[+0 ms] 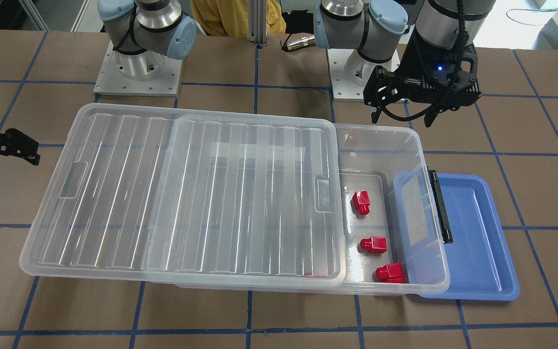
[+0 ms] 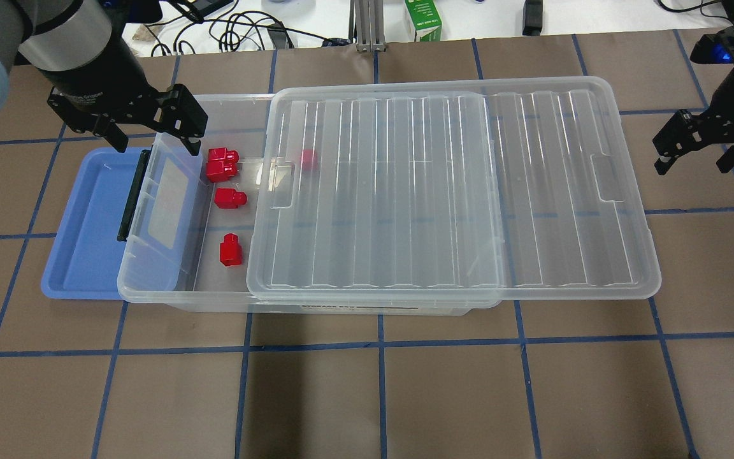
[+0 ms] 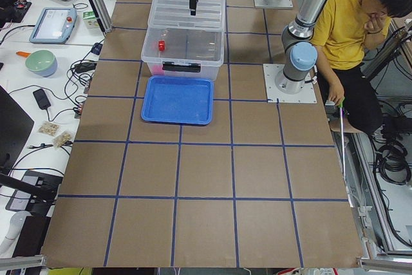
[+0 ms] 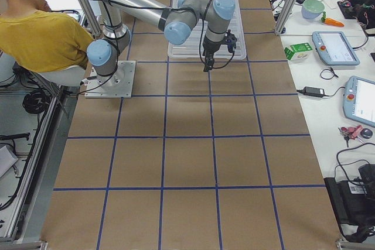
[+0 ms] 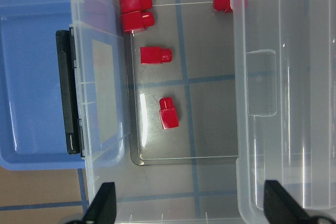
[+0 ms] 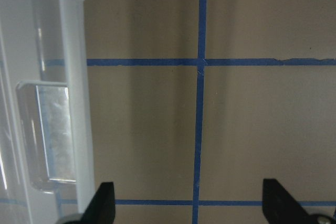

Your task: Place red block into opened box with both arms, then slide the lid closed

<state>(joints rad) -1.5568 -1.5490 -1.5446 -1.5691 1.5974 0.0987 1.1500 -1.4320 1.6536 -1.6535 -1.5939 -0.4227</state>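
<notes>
Several red blocks lie on the floor of the clear box (image 2: 150, 290) at its uncovered end: one (image 2: 230, 250), another (image 2: 230, 198) and two against the wall (image 2: 222, 164); a further block (image 2: 308, 158) shows through the lid. The ribbed clear lid (image 2: 443, 191) rests on the box, shifted toward my right and overhanging that end. My left gripper (image 2: 153, 143) hangs open and empty high above the uncovered end, looking down on the blocks (image 5: 168, 113). Over bare table beside the lid's overhanging end, my right gripper (image 2: 692, 164) stands open; the lid's tab (image 6: 50, 135) is at its view's left.
A shallow blue tray (image 2: 83, 223) lies against the box's clasp end. A person in a yellow shirt (image 3: 351, 24) sits behind the robot bases. A green carton (image 2: 422, 19) and cables lie beyond the far table edge. Brown table with blue tape lines spreads in front.
</notes>
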